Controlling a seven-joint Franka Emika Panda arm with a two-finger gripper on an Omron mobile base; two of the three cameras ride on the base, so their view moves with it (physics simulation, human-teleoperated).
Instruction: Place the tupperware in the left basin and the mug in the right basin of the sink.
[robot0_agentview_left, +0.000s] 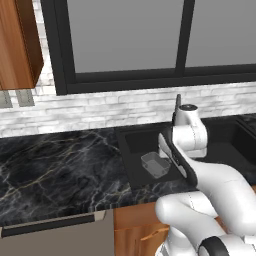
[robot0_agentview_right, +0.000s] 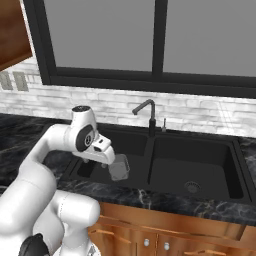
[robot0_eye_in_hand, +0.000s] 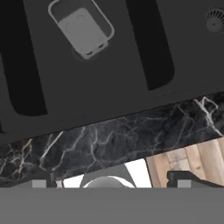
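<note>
Wide black matte two-compartment sink (robot0_agentview_right: 240, 165), taken as landmark. Its left basin (robot0_agentview_left: 136, 150) holds the small translucent grey rectangular tupperware (robot0_agentview_left: 155, 164), rounded corners, raised rim, upright on the floor, nothing visible inside. From the hand view its long axis runs diagonally across the basin floor. Right of the divider, the right basin (robot0_agentview_right: 210, 165) shows a round drain (robot0_agentview_right: 192, 186) on its floor. Black gooseneck faucet (robot0_agentview_right: 145, 114) stands behind the divider. Dark veined marble counter (robot0_agentview_left: 55, 170) lies left of the sink. White arm's gripper (robot0_eye_in_hand: 111, 183) hangs above the sink's front edge, fingers spread wide, gripping nothing.
</note>
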